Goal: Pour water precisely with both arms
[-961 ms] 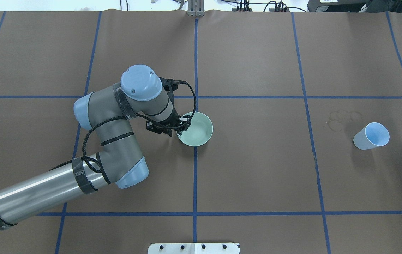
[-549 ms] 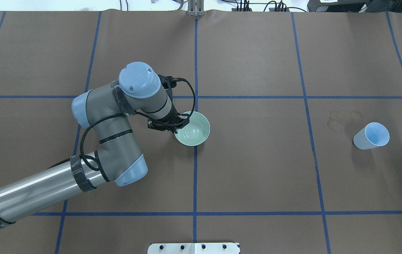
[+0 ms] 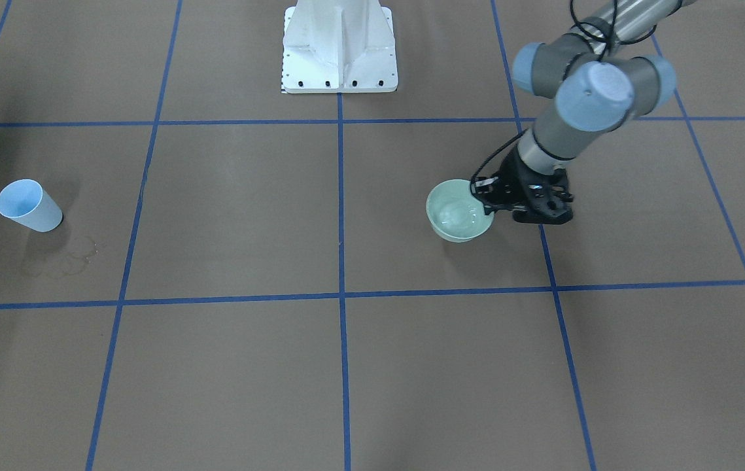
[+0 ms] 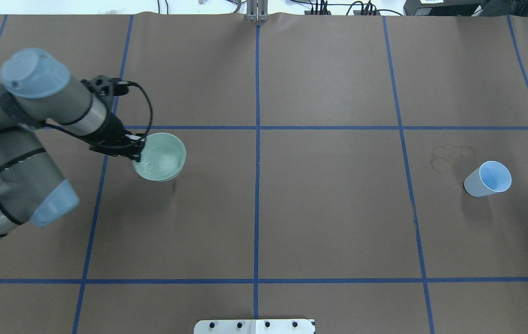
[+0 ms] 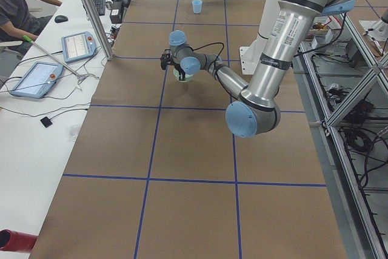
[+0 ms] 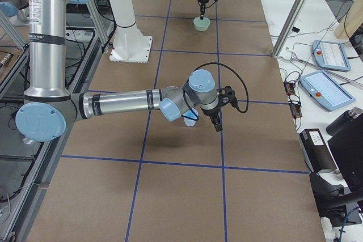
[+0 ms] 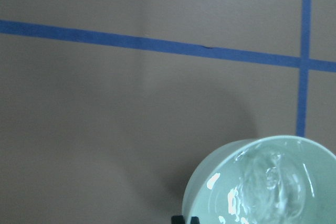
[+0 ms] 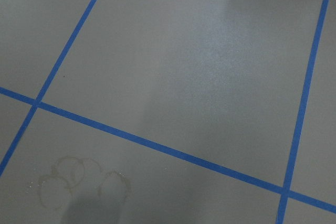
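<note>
At its nine o'clock rim, the green bowl [image 4: 181, 147] of water [image 4: 158, 161] was clamped by the left gripper [image 4: 137, 154]. For the right gripper [image 6: 218, 126], clenched or released could not be told.

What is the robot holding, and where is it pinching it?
The left pincer is pinching the green bowl of water by its rim, on the side towards the arm. Whether the right pincer holds anything cannot be told.

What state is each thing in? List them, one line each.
bowl: gripped by its rim, seemingly just off the table, level.
water: in the bowl, rippling.
left gripper: shut on the bowl's rim.
cup: upright on the table, untouched.
right gripper: open or shut, cannot tell.
</note>
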Action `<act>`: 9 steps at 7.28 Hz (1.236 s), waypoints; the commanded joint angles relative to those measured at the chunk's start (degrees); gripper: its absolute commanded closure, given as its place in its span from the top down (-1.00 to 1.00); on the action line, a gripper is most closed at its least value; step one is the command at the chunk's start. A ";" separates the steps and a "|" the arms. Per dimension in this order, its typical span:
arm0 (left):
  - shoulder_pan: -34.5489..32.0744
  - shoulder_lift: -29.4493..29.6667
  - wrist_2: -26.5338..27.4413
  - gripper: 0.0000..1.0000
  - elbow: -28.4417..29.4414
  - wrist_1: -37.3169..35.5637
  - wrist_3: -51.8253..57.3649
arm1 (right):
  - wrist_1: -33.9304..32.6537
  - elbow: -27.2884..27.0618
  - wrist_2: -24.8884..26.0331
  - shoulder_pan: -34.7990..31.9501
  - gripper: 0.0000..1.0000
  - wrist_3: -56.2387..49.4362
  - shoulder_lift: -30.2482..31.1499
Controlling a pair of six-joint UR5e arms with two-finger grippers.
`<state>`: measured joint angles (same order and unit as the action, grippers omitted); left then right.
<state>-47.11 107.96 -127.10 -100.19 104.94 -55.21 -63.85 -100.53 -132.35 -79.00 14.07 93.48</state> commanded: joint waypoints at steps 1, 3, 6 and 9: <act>-9.71 -12.90 -4.81 -1.00 -1.68 0.09 20.92 | -6.87 0.07 -0.36 -0.54 1.00 -5.42 -0.93; -15.10 -15.68 -4.91 -1.00 2.78 0.09 31.44 | -15.90 -0.02 -0.36 -1.94 1.00 -12.46 -2.59; -16.34 -16.64 -5.35 -1.00 5.53 0.00 33.32 | -27.95 -1.59 -0.36 -2.56 1.00 -20.98 -4.79; -16.44 -17.96 -6.41 -1.00 8.15 0.09 34.82 | -37.38 -4.15 -0.71 -3.53 1.00 -24.45 -4.97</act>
<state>-63.56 90.27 -133.37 -93.70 105.00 -20.61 -97.84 -104.00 -132.95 -82.35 -9.79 88.65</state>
